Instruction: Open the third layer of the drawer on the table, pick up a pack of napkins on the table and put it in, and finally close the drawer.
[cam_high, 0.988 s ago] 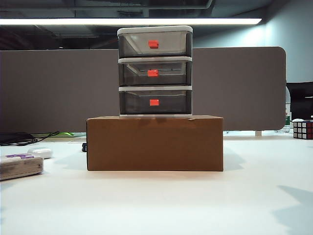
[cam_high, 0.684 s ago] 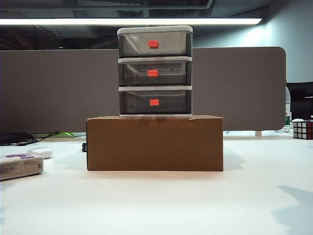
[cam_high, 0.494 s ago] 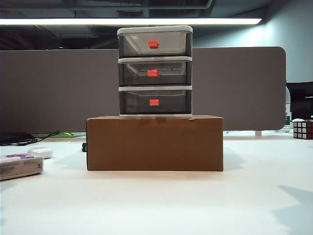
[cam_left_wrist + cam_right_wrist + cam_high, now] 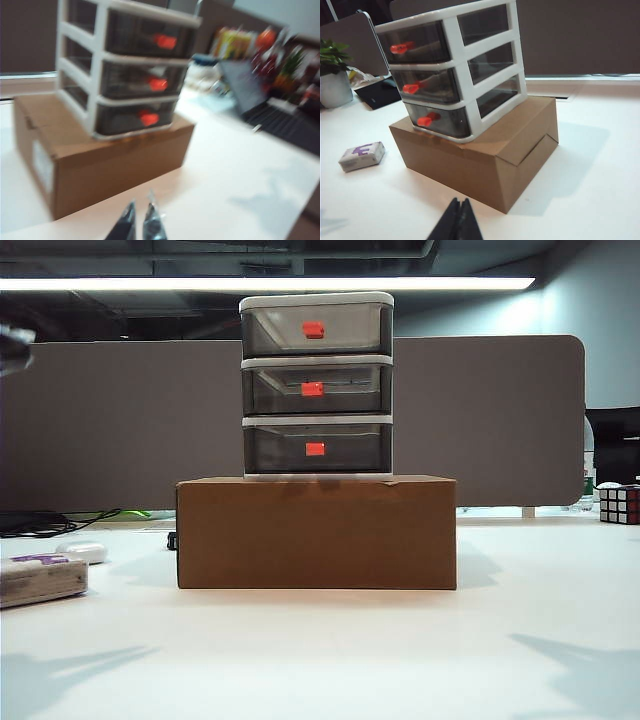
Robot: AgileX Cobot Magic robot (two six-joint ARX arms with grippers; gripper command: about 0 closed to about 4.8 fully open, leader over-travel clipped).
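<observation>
Our left gripper [image 4: 139, 223] and right gripper [image 4: 456, 221] both hang closed and empty above the plain white worktop [image 4: 330, 660], short of the brown cardboard box [image 4: 316, 532]. Nothing is done yet: on the box, the white-framed, smoky grey three-tier drawer [image 4: 317, 386] has its lowest, third layer [image 4: 317, 448] shut. The white, purple-printed pack of napkins [image 4: 42, 577] lies well left. Open worktop fronts the box.
</observation>
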